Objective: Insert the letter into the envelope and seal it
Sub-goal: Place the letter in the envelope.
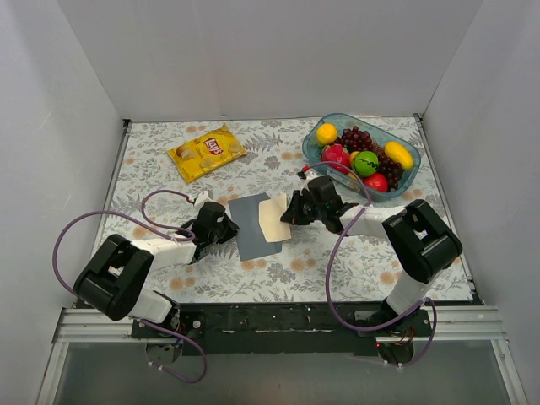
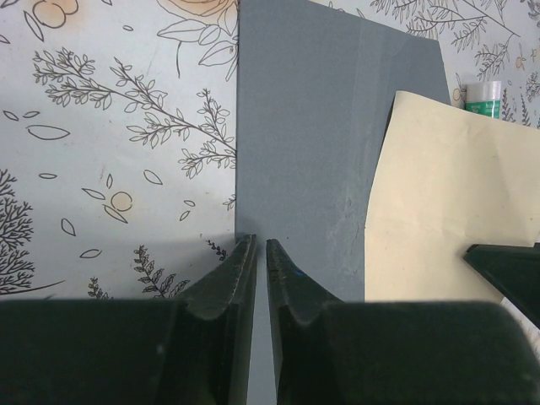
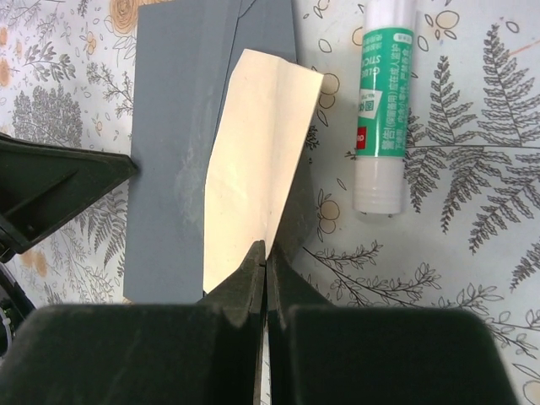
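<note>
At the centre of the top view, the envelope lies flat, and the letter overlaps its right half. The right gripper is clamped on the letter's right edge. The left gripper, nearly closed, nips the envelope's left edge.

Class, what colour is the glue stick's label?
Mostly green with white lettering, on the glue stick; clearest in the right wrist view.

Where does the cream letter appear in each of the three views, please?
Top external: letter at centre.
Left wrist: letter at right edge.
Right wrist: letter at centre.
Shared landmark: envelope, grey-blue, left of it in every view.
</note>
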Robot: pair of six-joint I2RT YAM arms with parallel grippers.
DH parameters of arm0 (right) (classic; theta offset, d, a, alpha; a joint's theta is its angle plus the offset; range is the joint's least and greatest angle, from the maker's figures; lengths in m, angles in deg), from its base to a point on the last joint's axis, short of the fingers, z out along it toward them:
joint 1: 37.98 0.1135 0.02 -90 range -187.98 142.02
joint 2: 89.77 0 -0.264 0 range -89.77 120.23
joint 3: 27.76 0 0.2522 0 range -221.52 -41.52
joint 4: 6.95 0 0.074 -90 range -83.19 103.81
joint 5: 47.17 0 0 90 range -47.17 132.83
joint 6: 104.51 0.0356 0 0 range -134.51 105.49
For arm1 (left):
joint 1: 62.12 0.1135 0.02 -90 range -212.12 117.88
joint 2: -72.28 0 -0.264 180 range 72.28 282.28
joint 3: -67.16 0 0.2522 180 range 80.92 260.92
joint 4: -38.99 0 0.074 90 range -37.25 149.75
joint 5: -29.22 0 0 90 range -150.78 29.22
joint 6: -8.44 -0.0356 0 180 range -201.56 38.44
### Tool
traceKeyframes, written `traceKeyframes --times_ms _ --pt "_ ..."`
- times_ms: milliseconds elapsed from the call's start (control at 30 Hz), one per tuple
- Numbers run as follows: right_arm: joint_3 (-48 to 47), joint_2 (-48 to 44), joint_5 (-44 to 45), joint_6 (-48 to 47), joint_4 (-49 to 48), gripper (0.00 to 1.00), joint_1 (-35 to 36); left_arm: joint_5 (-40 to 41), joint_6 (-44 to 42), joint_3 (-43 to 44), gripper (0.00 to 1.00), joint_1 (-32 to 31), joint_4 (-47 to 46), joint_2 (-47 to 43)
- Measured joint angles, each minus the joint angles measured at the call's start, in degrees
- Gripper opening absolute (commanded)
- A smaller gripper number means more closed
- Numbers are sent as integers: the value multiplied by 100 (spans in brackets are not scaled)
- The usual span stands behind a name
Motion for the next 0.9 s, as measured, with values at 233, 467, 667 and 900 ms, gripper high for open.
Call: traceKeyframes --times_ms 233,467,667,900 --pt "-74 63 -87 -68 28 1 44 2 -2 0 10 -4 0 0" --pt "-184 127 -251 -177 118 1 50 7 -7 0 10 -4 0 0" --pt "-223 181 -385 -306 267 1 50 7 -15 2 10 -4 2 2" --pt "-225 184 -542 -496 337 1 50 33 -48 13 11 -7 20 7"
